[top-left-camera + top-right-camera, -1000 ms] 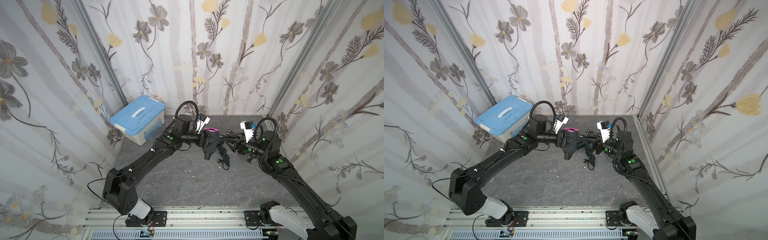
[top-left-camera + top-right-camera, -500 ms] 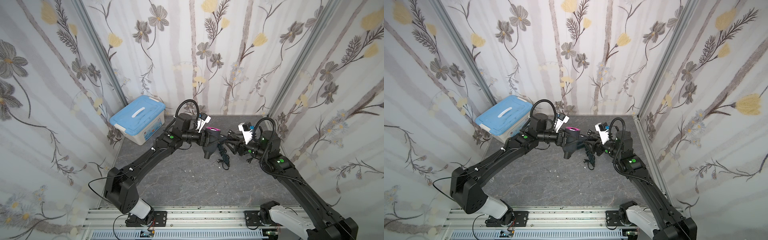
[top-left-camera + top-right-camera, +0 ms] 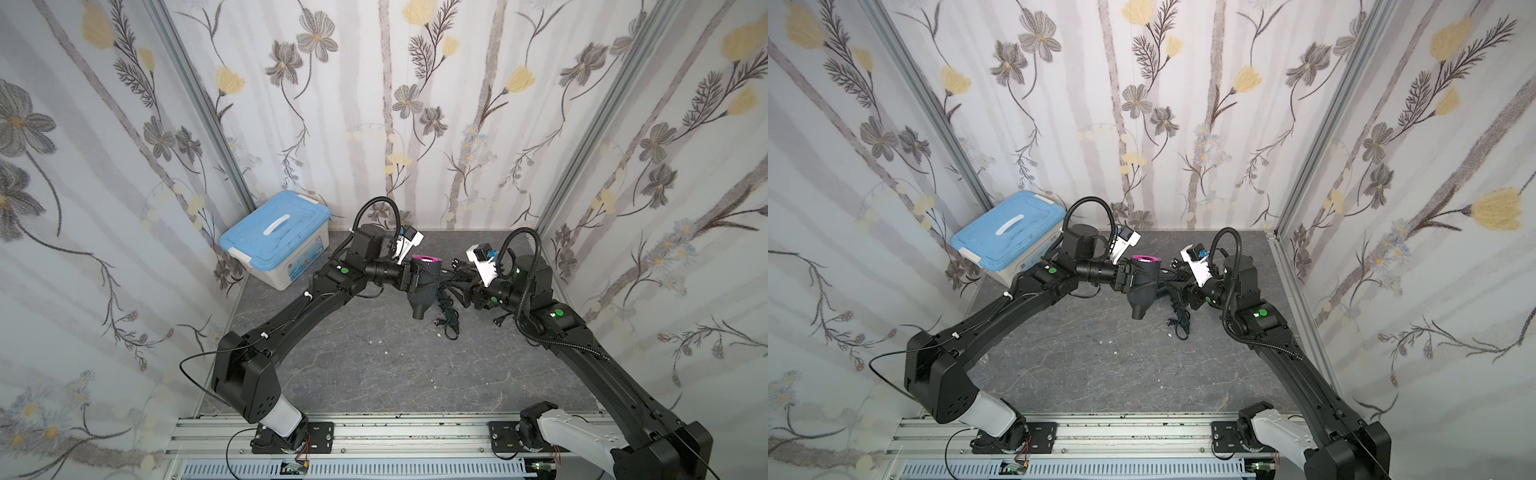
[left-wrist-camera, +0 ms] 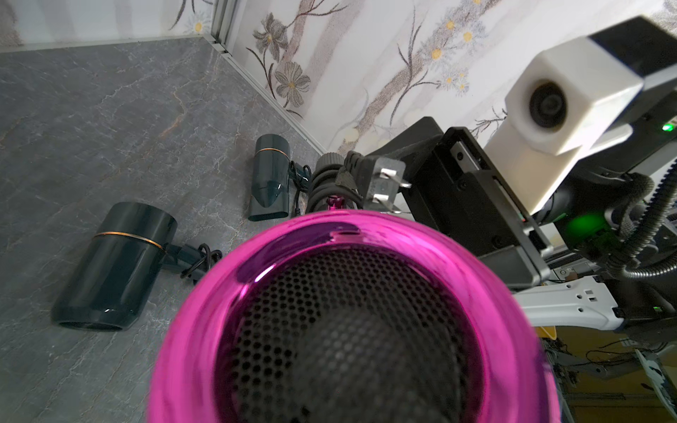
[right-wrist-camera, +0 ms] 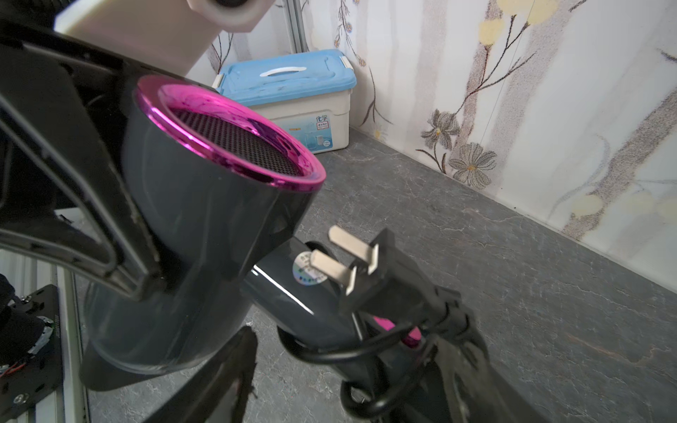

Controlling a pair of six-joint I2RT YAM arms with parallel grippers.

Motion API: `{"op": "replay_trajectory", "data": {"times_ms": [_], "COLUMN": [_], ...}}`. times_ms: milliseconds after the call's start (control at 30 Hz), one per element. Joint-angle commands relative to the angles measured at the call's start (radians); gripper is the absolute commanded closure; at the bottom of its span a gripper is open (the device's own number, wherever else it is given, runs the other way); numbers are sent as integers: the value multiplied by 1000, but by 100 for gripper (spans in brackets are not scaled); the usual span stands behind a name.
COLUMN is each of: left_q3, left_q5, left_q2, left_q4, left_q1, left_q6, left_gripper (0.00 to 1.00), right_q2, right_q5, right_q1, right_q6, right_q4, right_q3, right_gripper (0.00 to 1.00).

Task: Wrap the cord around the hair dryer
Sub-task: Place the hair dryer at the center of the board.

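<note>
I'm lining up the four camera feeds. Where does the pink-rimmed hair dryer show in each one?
In a top view: hair dryer near the centre, pink end up.
In a top view: hair dryer near the centre, slightly further left.
Left wrist: hair dryer end-on, filling the lower middle.
Right wrist: hair dryer left of centre.
Shared landmark: blue-lidded box, missing only from the left wrist view.

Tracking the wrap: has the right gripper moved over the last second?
Yes. The right gripper has shifted slightly toward the blue-lidded storage box, closing on the hair dryer, which has stayed put.
</note>
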Motion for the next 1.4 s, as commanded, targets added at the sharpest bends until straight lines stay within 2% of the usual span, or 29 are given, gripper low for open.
{"op": "replay_trajectory", "data": {"times_ms": [0,400,467,533,733,900,1067,1367], "left_q3": [41,104,107,107,102,102,103,110], "left_q5": [292,365,368,372,363,344,327,316], "left_q2": [-6,-10,-10,-10,-12,-10,-8,-11], "left_q4": [66,-33,-48,-59,-95,-129,-150,-234], "left_q1": [-14,-17,-17,-18,-18,-18,-16,-17], "left_q6": [64,107,115,123,155,181,196,248], "left_gripper": [100,100,100,100,100,100,100,100], "right_q2": [17,76,83,83,67,58,60,102], "right_q5": [98,371,411,440,453,447,417,348], "right_q1": [37,173,187,197,202,203,204,209], "right_q6": [-105,-174,-177,-177,-183,-198,-200,-193], "right_q4": [-58,-35,-25,-10,2,-18,-35,-58], "right_q3": [6,10,11,10,-1,-2,3,10], "right_gripper": [20,25,30,40,76,92,98,100]}}
